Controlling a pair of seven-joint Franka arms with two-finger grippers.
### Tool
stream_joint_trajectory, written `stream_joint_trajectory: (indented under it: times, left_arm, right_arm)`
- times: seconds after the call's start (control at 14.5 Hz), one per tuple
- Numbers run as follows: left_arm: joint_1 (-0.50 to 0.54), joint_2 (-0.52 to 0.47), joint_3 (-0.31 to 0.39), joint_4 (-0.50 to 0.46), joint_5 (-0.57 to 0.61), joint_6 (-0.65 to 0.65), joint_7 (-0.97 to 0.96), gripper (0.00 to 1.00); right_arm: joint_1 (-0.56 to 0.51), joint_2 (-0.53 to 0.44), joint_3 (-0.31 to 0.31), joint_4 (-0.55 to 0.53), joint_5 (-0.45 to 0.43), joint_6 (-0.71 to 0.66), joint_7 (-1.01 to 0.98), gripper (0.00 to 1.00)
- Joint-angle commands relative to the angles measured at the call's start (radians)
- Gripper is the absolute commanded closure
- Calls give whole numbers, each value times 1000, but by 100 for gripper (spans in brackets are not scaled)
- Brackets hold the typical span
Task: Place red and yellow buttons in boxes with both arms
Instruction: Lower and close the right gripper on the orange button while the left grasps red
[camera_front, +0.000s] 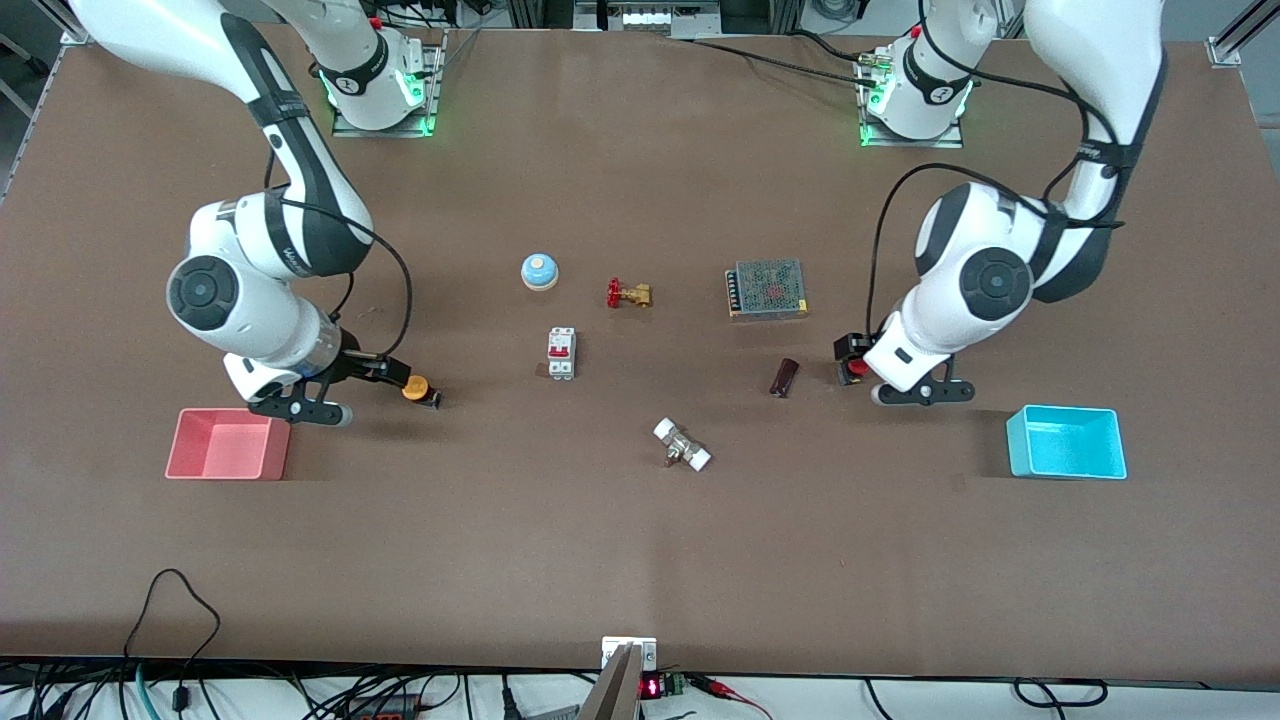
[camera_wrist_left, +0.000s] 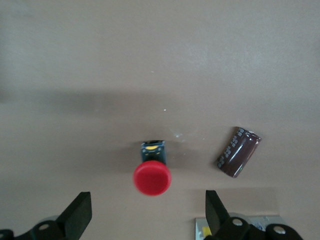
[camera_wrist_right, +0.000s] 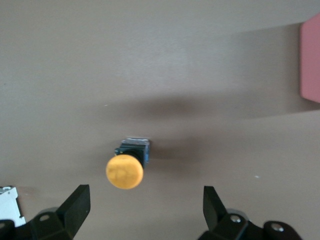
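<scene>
The red button, a red cap on a black body, stands on the table near the left arm's end. My left gripper is well above it and open. In the left wrist view the red button sits just ahead of the spread left gripper, untouched. The yellow button stands near the right arm's end. My right gripper is open beside it. In the right wrist view the yellow button lies just ahead of the right gripper. The pink box and the cyan box stand empty.
Mid-table stand a blue dome bell, a brass valve, a white breaker, a grey mesh power unit, a dark cylinder close to the red button, and a white fitting. The pink box's edge shows in the right wrist view.
</scene>
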Motion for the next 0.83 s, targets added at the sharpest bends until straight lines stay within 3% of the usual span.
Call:
stream_joint_trajectory:
  times: [0.0,0.48,0.76]
  left_arm:
    - [-5,26,8,-50,0,118,-15,0]
    - [-1,102,13,-108,62,303,-15,0]
    - [1,116,14,-108,63,317,-15,0]
  right_arm:
    - [4,28,8,4,-20,53,27,0]
    - [12,97,22,4,-87,142,25,0]
    - [15,125,23,4,-129,157,13,0]
